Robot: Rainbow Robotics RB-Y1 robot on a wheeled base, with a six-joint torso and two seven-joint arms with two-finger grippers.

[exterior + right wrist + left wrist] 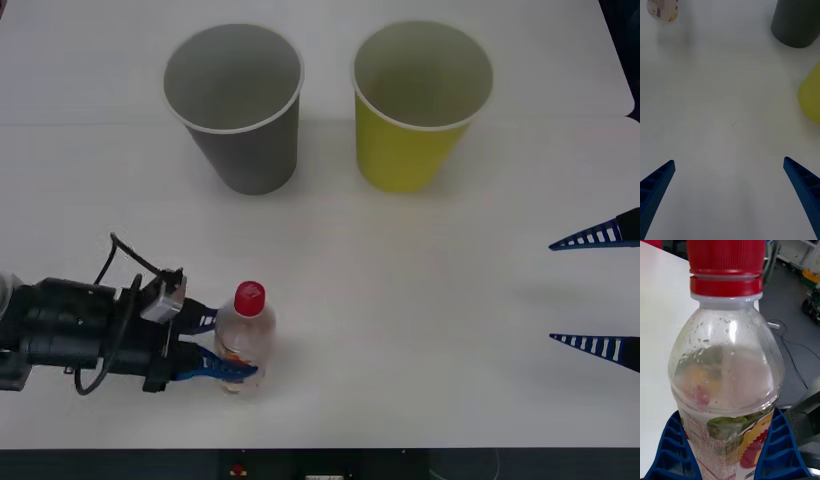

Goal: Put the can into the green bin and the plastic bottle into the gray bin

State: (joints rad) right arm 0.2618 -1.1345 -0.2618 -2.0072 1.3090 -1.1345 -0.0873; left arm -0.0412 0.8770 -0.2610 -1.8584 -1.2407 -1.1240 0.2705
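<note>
The left pincer (222,347) pinches the plastic bottle (243,336) low on its label, near the desk's front edge, well short of the gray bin (236,105). So low a grip may let the bottle tip while lifted. The right pincer (597,290) waits spread, right of the green bin (418,105). The white desk (420,330) is smooth; cables lie on the floor beyond it.

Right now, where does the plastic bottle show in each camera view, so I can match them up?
Front view: the plastic bottle is held up off the table near its front edge, between the left gripper fingers.
Left wrist view: the bottle is close up, a blue finger against each side of its label.
Right wrist view: its label end sits at the picture's edge.
Shared landmark: the gray bin, also in the right wrist view.
</note>
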